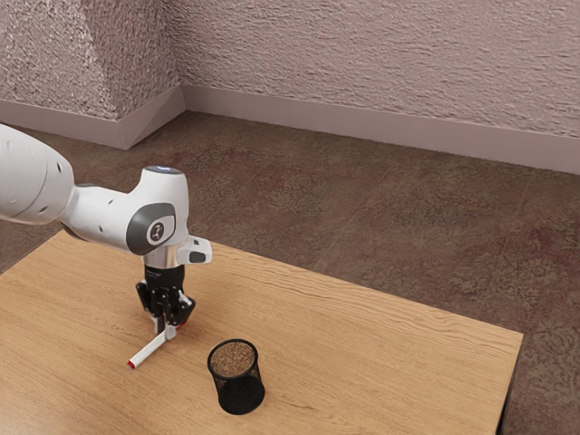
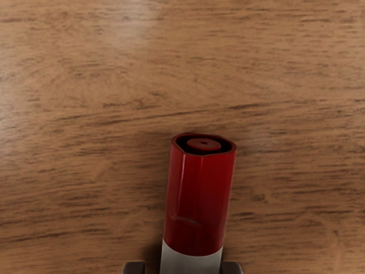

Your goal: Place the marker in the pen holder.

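One pen holder (image 1: 241,395) stands upright; near it, the claw (image 1: 165,332), spread wide, straddles the marker (image 1: 149,350).

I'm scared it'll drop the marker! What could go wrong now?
The gripper is open around the marker, with a gap beside one finger, so closing might nudge or roll it. It's near one end, so the long white part could droop when lifted. And the marker lies flat while the pen holder opens upward, so without tipping, it might bump the rim.
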You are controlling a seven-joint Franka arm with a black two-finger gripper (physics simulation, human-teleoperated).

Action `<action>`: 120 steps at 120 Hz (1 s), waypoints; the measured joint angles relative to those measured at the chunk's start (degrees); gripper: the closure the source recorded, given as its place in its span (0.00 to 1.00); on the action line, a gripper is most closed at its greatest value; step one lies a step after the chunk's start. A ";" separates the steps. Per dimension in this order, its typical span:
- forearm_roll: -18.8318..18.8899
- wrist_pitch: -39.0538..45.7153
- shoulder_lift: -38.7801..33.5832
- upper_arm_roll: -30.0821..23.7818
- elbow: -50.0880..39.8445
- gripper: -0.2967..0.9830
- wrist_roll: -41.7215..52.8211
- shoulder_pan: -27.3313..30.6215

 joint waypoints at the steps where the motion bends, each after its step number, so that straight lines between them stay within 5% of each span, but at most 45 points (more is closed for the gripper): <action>1: 0.00 0.00 0.00 0.00 0.00 0.69 0.01 0.00; 41: -0.97 0.06 0.58 0.01 0.10 0.84 -0.19 0.00; 89: -1.89 -0.19 -1.52 -0.01 0.00 0.85 -1.16 0.00; 120: 2.14 2.65 -9.88 -3.25 -0.48 0.85 -1.89 -0.29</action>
